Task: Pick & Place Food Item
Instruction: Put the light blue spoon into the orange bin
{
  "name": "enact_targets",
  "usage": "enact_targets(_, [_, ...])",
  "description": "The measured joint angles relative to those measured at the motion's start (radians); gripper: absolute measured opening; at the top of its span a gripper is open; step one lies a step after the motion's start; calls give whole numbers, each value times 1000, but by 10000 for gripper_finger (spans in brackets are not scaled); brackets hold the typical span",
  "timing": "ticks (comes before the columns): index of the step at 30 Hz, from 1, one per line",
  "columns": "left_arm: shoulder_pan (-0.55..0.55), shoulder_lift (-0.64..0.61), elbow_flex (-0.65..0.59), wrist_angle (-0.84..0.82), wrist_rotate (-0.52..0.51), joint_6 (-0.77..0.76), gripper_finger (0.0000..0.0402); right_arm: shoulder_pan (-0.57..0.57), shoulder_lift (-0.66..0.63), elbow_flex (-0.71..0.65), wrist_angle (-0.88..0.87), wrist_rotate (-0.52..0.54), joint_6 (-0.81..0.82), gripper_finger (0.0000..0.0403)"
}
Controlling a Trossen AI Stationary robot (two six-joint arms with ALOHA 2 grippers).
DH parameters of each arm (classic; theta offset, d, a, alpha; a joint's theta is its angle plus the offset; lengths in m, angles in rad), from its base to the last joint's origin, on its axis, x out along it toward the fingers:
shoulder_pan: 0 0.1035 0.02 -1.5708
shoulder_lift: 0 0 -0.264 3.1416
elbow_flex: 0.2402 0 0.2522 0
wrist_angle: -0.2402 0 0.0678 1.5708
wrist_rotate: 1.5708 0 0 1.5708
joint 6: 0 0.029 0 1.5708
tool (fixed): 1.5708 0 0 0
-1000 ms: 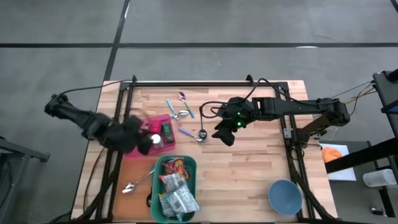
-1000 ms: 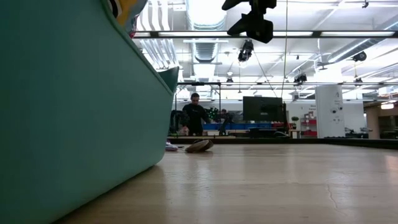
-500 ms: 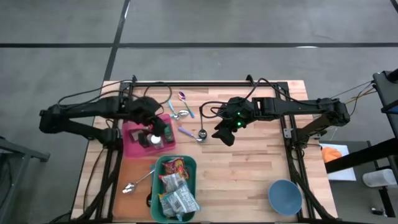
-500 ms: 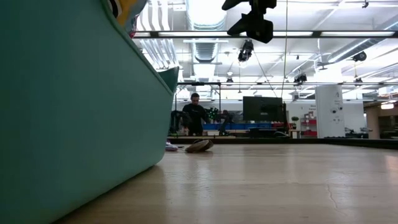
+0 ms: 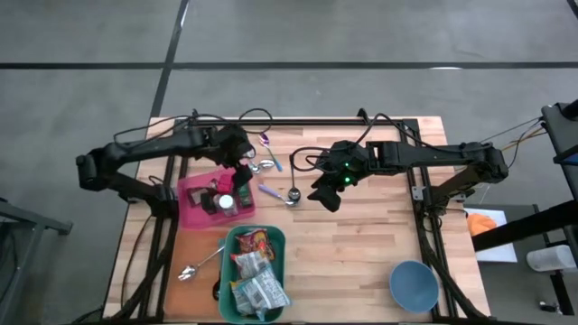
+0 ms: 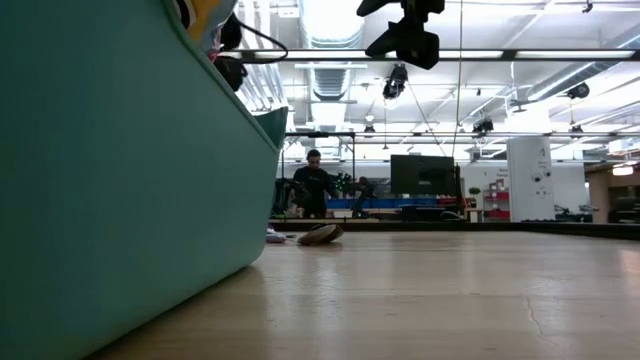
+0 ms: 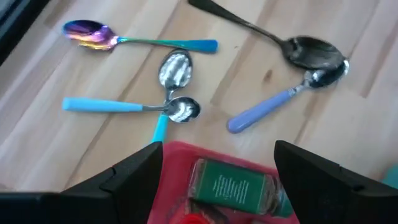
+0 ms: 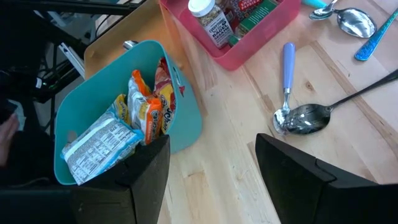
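Left pincer (image 5: pixel 238 168) hangs over the far edge of the pink tray (image 5: pixel 191 208), its fingers spread and pinching nothing; under it in the tray lies a green packet (image 7: pixel 231 187) beside a white-capped jar (image 8: pixel 209 22); several spoons (image 7: pixel 174 70) lie scattered on the desk (image 5: pixel 361 244) just beyond the tray; right pincer (image 5: pixel 325 196) hovers mid-desk, fingers parted and empty; snack bags (image 8: pixel 146 111) fill the teal bin (image 5: pixel 278 240) near the front edge.
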Motion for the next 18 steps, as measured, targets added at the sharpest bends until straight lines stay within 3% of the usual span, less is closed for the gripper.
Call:
enact_targets(7, [16,64,0,119,8,123,311,0,0,0,0,0,0,233])
enact_targets(18, [25,246,0,166,5,120,311,0,0,0,0,0,0,233])
